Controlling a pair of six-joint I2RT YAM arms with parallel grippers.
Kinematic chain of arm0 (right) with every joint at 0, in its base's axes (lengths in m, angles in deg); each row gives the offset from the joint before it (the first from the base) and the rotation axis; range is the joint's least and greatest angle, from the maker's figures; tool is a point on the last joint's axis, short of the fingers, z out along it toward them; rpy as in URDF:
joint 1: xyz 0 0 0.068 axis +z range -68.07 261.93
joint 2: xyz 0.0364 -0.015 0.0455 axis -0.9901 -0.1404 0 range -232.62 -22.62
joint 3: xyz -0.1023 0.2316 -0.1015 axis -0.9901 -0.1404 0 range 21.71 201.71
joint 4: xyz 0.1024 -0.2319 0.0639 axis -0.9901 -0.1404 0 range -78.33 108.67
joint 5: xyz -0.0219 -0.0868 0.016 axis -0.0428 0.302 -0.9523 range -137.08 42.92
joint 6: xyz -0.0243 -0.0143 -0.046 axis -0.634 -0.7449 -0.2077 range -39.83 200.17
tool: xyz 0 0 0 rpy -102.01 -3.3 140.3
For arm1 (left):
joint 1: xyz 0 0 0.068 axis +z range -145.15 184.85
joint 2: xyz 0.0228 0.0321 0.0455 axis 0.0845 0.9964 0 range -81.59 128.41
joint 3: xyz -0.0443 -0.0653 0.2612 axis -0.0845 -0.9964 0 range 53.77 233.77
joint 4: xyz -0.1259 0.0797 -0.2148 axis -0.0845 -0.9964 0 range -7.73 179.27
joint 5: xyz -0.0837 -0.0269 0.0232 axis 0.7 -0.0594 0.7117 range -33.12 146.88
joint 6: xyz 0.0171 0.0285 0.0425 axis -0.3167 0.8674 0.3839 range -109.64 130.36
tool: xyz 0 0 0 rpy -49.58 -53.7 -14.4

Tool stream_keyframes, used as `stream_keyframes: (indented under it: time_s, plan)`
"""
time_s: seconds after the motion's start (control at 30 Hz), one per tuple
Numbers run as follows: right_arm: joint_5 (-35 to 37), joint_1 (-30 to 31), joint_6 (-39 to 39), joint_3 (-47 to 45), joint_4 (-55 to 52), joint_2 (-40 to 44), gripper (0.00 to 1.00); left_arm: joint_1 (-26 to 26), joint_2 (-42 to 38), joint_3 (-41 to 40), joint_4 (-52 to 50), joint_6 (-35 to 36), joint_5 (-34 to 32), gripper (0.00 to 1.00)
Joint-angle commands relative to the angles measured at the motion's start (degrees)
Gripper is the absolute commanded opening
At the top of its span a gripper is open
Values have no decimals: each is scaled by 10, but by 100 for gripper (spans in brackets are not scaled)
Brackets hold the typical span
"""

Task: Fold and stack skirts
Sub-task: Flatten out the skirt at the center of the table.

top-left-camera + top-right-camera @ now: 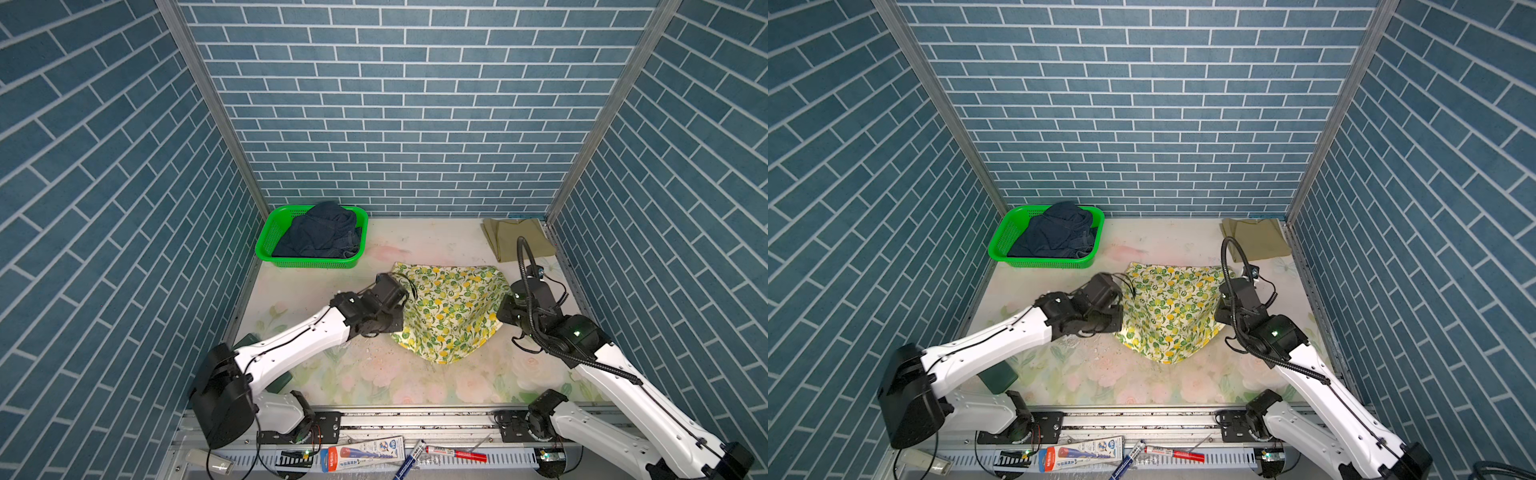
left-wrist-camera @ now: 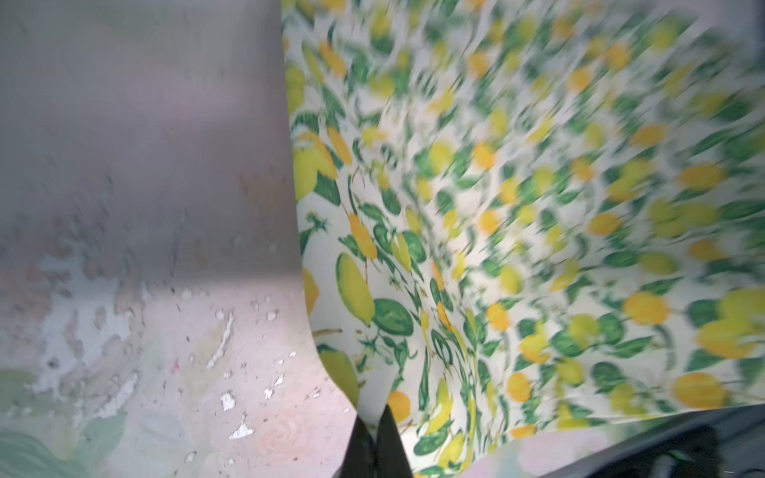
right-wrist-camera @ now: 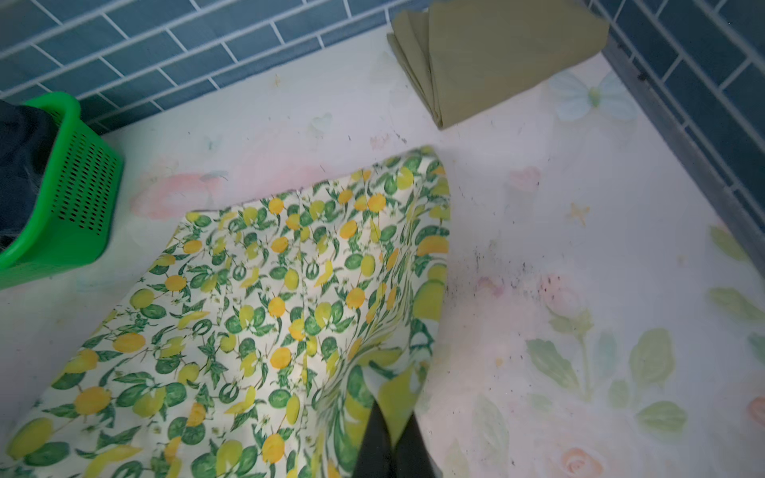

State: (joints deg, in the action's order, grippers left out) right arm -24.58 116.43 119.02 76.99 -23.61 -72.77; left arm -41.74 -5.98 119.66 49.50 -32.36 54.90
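Sitting crumpled in the green basket (image 1: 311,262) is the navy skirt (image 1: 322,232).

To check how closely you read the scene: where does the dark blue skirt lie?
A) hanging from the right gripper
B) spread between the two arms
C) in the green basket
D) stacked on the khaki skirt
C: the dark blue skirt lies bunched inside the green basket, apart from the lemon-print skirt and the folded khaki skirt.
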Motion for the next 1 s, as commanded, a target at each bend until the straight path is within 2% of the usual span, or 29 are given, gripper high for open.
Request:
stream_keyframes:
  time_s: [0.0,0.17,0.4,0.57,0.63,0.7,0.77,0.83,0.97]
  plan:
    - [29,-16,-60,110,-13,-25,0,37,-2,91,-83,68,-18,0]
    - [18,-56,-118,248,-8,-100,0,103,52,234,-90,121,16,0]
    - [-70,-139,-134,362,37,-203,0,180,173,407,-101,162,88,0]
    - [-95,-157,-141,430,32,-244,0,201,222,531,-140,182,95,0]
    - [-90,-158,-145,444,23,-241,0,202,225,555,-150,186,92,0]
    - [-87,-158,-146,438,11,-227,0,201,210,537,-142,183,98,0]
    - [-93,-158,-137,401,7,-201,0,200,175,469,-112,175,107,0]
    - [-107,-157,-117,329,10,-159,0,196,123,369,-67,160,108,0]
    - [-138,-156,-58,119,20,-46,0,180,8,105,49,122,119,0]
